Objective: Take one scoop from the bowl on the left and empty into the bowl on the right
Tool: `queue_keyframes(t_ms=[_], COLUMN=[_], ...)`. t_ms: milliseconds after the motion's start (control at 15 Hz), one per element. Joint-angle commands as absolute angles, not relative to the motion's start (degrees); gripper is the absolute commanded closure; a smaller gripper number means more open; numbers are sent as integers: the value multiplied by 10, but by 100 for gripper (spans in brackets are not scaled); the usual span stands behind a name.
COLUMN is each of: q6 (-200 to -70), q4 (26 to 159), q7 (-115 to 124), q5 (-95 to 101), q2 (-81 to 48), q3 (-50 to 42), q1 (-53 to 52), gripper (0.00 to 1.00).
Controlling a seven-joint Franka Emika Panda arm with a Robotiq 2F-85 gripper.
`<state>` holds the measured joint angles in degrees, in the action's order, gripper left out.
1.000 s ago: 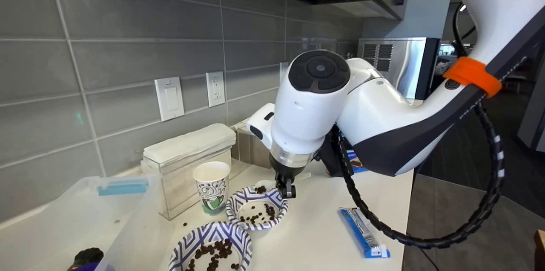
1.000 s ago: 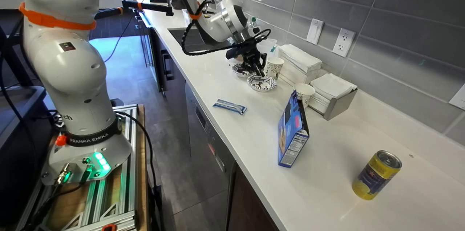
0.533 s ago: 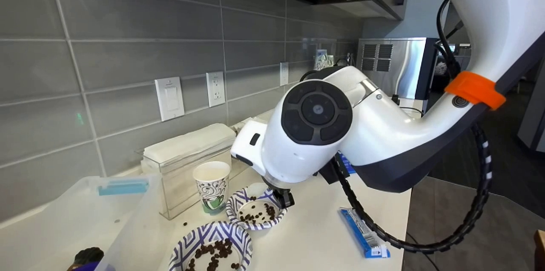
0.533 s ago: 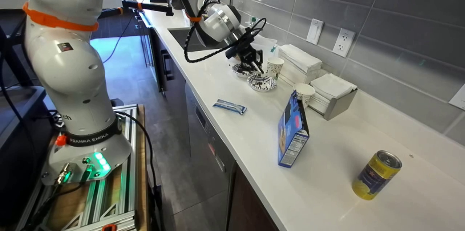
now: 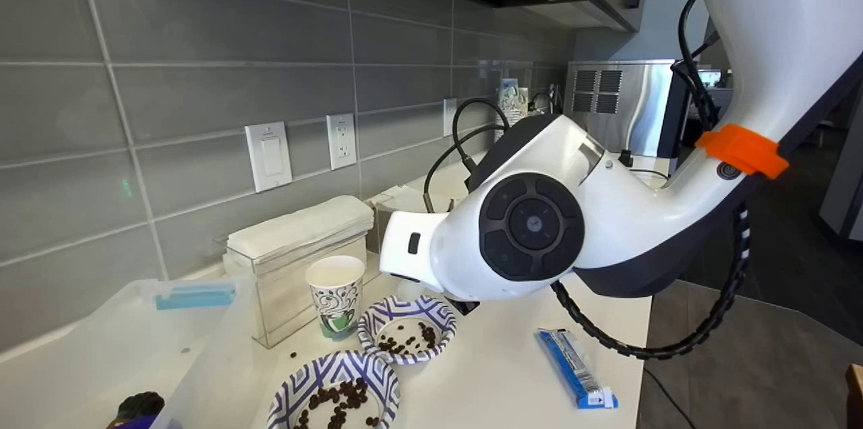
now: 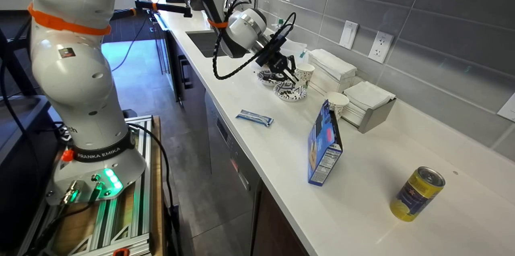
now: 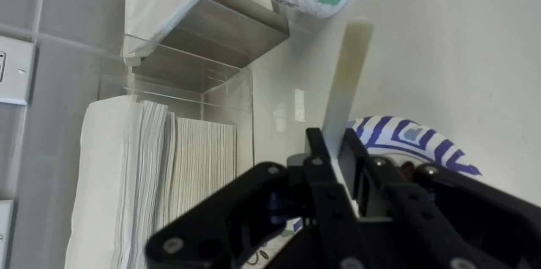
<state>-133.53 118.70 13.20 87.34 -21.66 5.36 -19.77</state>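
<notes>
Two paper bowls with blue-and-white patterned rims hold dark beans. The left bowl point(image 5: 337, 395) is nearer the plastic bin; the right bowl point(image 5: 408, 331) touches it. Both show in an exterior view, the left bowl point(image 6: 268, 78) partly behind the right bowl point(image 6: 289, 92). My gripper point(image 7: 331, 133) is shut on the pale handle of the scoop point(image 7: 348, 74). In an exterior view the fingertips point(image 5: 464, 306) show at the right bowl's rim, mostly hidden by the wrist. The scoop's head point(image 5: 409, 290) is tilted at that bowl's back rim, with no beans visible on it.
A paper cup point(image 5: 336, 297) and a clear napkin holder point(image 5: 303, 267) stand close behind the bowls. A plastic bin point(image 5: 202, 355) is beside the left bowl. A blue wrapped bar point(image 6: 254, 118), a blue box point(image 6: 324, 147) and a yellow can point(image 6: 417, 194) are on the counter.
The wrist has rolled and tilted over the right bowl. The cluster of beans on the scoop has dropped off, and more beans lie in the right bowl.
</notes>
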Motion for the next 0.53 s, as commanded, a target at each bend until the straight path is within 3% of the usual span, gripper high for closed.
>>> queue_keyframes(t_ms=[0,467], q6=[-1326,-1363], q4=[1203,1250], q7=[141,125], q5=[868,627], q2=[-200,-101], q3=[83,113], q1=[-167,-119], gripper=[97,97])
